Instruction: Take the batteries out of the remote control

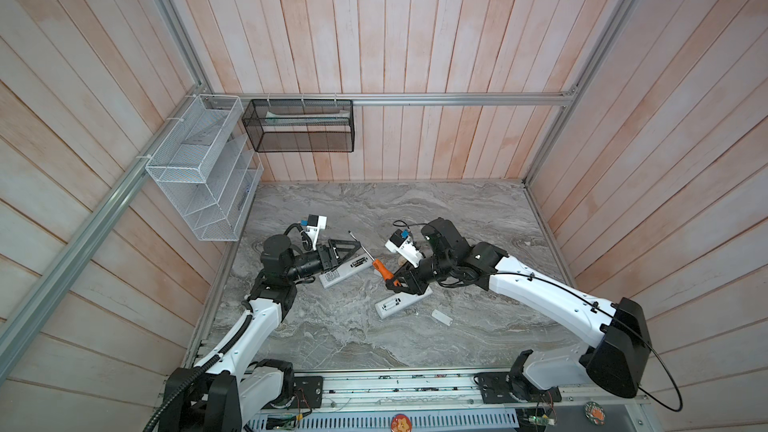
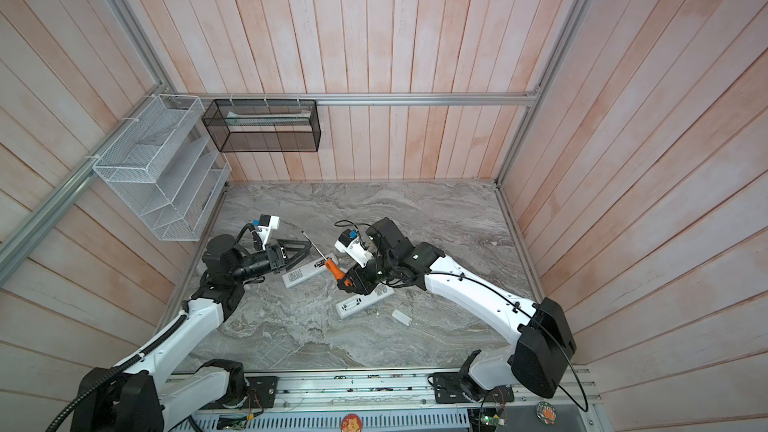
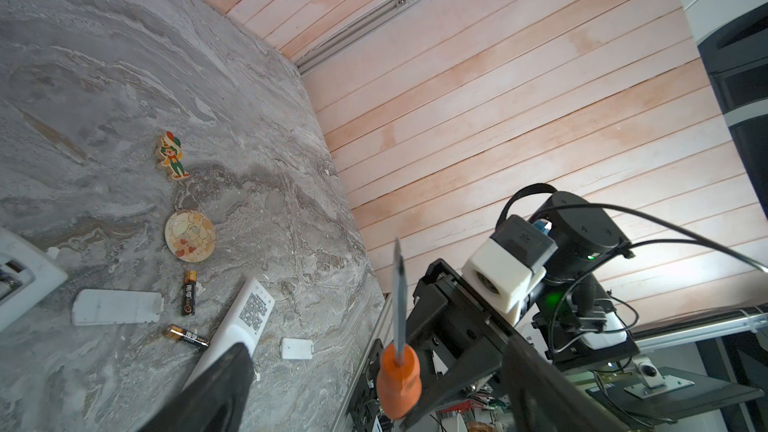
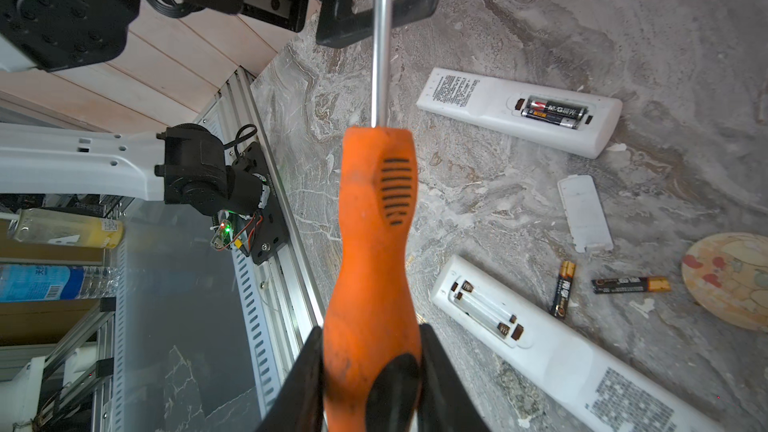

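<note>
Batteries (image 4: 552,112): slim black cylinders, two in white remote (image 4: 465,95), two on marbled table (image 4: 623,14). Right pincer (image 4: 370,351) grips orange screwdriver (image 4: 374,201); left pincer (image 1: 347,252) wide.

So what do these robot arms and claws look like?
The left arm and right arm have white shells and black joints. A ribbed hose follows the left; a thin black cable loops off the right. Both the left gripper and right gripper are black.

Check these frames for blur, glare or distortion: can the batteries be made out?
Right wrist view: sharp; two batteries in the open remote show clearly, no glare. Left wrist view: the screwdriver close to the lens is soft. Both top views: wide-angle bending of the wall planks; batteries too small to tell.
</note>
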Motion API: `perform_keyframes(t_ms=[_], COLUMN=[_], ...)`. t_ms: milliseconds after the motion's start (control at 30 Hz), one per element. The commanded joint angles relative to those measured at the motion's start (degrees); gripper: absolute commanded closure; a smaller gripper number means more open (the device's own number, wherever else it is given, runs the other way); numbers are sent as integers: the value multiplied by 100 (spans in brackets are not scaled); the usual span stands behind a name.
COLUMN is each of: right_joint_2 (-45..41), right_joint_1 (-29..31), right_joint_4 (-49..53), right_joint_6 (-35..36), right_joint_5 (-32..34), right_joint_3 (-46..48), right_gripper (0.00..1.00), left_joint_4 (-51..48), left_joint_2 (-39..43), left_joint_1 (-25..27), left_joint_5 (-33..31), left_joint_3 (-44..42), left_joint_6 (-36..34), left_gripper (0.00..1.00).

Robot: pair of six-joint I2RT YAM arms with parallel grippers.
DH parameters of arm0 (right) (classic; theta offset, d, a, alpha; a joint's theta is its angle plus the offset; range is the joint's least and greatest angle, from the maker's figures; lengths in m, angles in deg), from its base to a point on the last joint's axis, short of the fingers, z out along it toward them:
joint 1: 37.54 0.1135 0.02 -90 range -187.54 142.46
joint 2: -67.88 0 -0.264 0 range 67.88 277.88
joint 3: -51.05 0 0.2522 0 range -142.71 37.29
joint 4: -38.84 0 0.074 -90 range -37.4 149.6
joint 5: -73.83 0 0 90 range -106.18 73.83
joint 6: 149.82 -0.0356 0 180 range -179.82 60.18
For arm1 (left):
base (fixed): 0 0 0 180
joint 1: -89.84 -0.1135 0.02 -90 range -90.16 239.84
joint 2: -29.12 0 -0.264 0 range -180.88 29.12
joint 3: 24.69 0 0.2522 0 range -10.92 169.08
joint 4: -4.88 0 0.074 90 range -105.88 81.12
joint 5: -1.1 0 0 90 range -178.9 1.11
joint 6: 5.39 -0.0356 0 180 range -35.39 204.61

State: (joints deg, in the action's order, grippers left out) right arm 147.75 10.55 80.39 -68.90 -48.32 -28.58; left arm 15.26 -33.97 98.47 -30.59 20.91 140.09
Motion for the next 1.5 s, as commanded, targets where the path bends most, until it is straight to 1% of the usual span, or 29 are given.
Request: perform_keyframes(t_ms=[0, 100, 233, 300, 367, 600, 700, 767, 900, 967, 1033, 1067, 1100, 1167, 1233, 1333, 1467], right_joint_2=[31, 3, -5, 2, 10, 15, -61, -140, -449, -673, -969, -1095, -1224, -1356, -1317, -1067, -799], right_joint_1=[68, 68, 76, 70, 69, 68, 68, 21, -268, -428, -655, -782, -932, -1109, -1115, -1088, -1037], right_joint_4=[-158, -162, -179, -170, -181, -257, -337, -455, -1048, -1450, -2086, -2498, -2985, -4124, -4896, -5371, -5721], right_joint_6=[-54, -50, -42, -41, -32, -54, -106, -164, -581, -939, -1624, -1986, -2378, -3201, -3676, -3899, -4058], right_joint_5=[-149, -86, -83, -59, -39, 58, 253, 352, 257, 386, 687, 680, 497, 47, -223, -598, -654], right_joint_3=[-223, -182, -123, -115, -124, -110, -64, 3, 295, 497, 900, 1167, 1456, 2010, 2279, 2259, 2150], right_gripper=[89, 89, 89, 89, 89, 88, 83, 78, 51, 37, 18, 11, 4, 2, 2, 2, 2], left_joint_4=[377, 484, 541, 590, 619, 634, 668, 700, 803, 906, 1102, 1184, 1286, 1670, 2068, 2424, 2687], left_joint_2=[-109, -123, -124, -133, -136, -187, -178, -162, -142, -152, -151, -156, -157, -177, -211, -247, -188], left_joint_1=[129, 182, 227, 252, 279, 298, 297, 297, 296, 294, 293, 291, 294, 298, 297, 306, 333], left_joint_5=[-123, -217, -264, -267, -262, -225, -265, -332, -518, -619, -789, -884, -1005, -1242, -1484, -1820, -2192], left_joint_3=[252, 249, 235, 235, 227, 195, 175, 168, 147, 144, 146, 147, 133, 55, -50, -189, -404], left_joint_6=[109, 181, 223, 265, 287, 345, 414, 467, 666, 799, 1002, 1101, 1213, 1540, 1892, 2324, 2713], left_gripper=[17, 33, 52, 65, 73, 92, 96, 98, 100, 100, 100, 100, 100, 100, 100, 100, 100])
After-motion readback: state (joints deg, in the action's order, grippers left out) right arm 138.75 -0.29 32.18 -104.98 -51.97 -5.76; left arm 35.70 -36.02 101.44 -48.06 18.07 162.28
